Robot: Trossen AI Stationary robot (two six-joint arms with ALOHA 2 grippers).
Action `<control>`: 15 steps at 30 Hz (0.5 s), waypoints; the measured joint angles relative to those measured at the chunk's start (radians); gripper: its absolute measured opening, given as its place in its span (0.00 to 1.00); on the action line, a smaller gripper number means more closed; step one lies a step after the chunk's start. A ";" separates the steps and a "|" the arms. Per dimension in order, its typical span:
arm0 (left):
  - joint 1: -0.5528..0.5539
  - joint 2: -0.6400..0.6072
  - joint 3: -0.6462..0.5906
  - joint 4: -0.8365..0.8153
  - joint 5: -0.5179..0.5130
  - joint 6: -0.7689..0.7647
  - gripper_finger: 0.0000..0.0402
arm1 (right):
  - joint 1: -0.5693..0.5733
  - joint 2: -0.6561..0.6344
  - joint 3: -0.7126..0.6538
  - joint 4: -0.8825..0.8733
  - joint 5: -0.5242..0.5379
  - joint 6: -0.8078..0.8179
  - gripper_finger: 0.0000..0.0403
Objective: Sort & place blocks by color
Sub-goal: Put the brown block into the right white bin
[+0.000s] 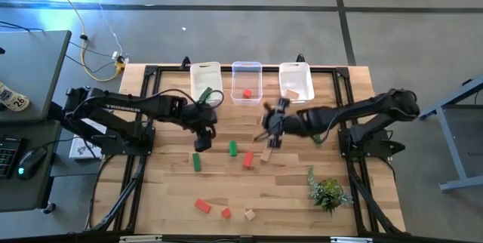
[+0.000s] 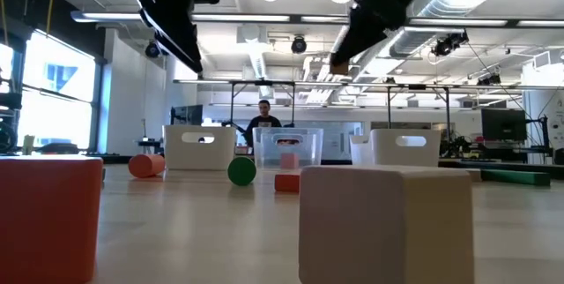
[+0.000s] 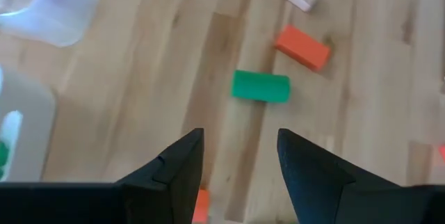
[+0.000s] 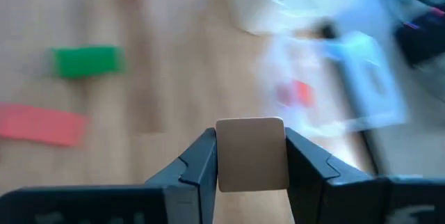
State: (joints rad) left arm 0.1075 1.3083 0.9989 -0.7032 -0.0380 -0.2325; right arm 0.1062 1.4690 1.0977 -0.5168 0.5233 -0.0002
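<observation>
Nearest the low camera sit a tan cube [image 2: 388, 222] and a red block [image 2: 48, 218], both unsorted on the table [image 2: 203, 240]; farther back lie a green piece [image 2: 241, 171], a red cylinder end [image 2: 146, 166] and a small red block [image 2: 286, 182], ahead of the three bins.

From above, the left bin [image 1: 205, 83] holds one green block [image 1: 204, 94], the middle bin [image 1: 246, 82] one red block [image 1: 247, 93], the right bin [image 1: 295, 81] one tan block [image 1: 292, 93]. Loose on the wood are three green bars [image 1: 197, 161], [image 1: 233, 148], a red bar [image 1: 248, 160], a tan bar [image 1: 266, 155], and near the front edge two red pieces [image 1: 202, 206], [image 1: 226, 213] and a tan cube [image 1: 249, 213]. So sorting looks barely begun, with most pieces left.

Left wrist view: the left gripper [image 3: 238, 161] hangs with fingers apart and empty above the table, a green block [image 3: 261, 86] ahead of it.

Right wrist view: the right gripper [image 4: 251, 156] is clamped on a tan block [image 4: 252, 154], lifted off the table; judging by colour, it belongs in the right bin.
</observation>
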 joint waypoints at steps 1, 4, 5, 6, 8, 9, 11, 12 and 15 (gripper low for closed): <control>-0.013 0.000 0.000 0.001 0.000 0.000 0.43 | -0.023 -0.014 0.000 -0.019 0.023 0.000 0.27; -0.051 0.000 0.000 0.002 0.000 -0.022 0.43 | -0.101 -0.040 0.000 -0.076 0.092 0.000 0.27; -0.063 0.000 0.000 0.002 0.000 -0.029 0.43 | -0.131 -0.044 0.000 -0.094 0.111 0.000 0.27; -0.076 0.000 0.000 0.002 0.000 -0.034 0.43 | -0.164 -0.045 0.000 -0.101 0.117 0.000 0.27; -0.102 0.000 0.000 0.002 0.000 -0.036 0.43 | -0.229 -0.044 0.000 -0.130 0.113 0.000 0.27; -0.115 0.000 0.000 0.002 0.000 -0.037 0.43 | -0.263 -0.042 0.000 -0.139 0.107 0.001 0.27; -0.140 0.000 0.000 0.002 0.000 -0.037 0.43 | -0.328 -0.031 0.000 -0.145 0.091 0.012 0.27; -0.152 0.000 0.000 0.002 0.000 -0.037 0.43 | -0.360 -0.028 0.000 -0.160 0.084 0.028 0.27; -0.187 0.000 0.000 -0.002 0.000 -0.037 0.43 | -0.442 -0.024 0.000 -0.158 0.059 0.045 0.27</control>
State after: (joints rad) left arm -0.0795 1.3083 0.9985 -0.7053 -0.0377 -0.2698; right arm -0.3359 1.4450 1.0981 -0.6746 0.5823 0.0448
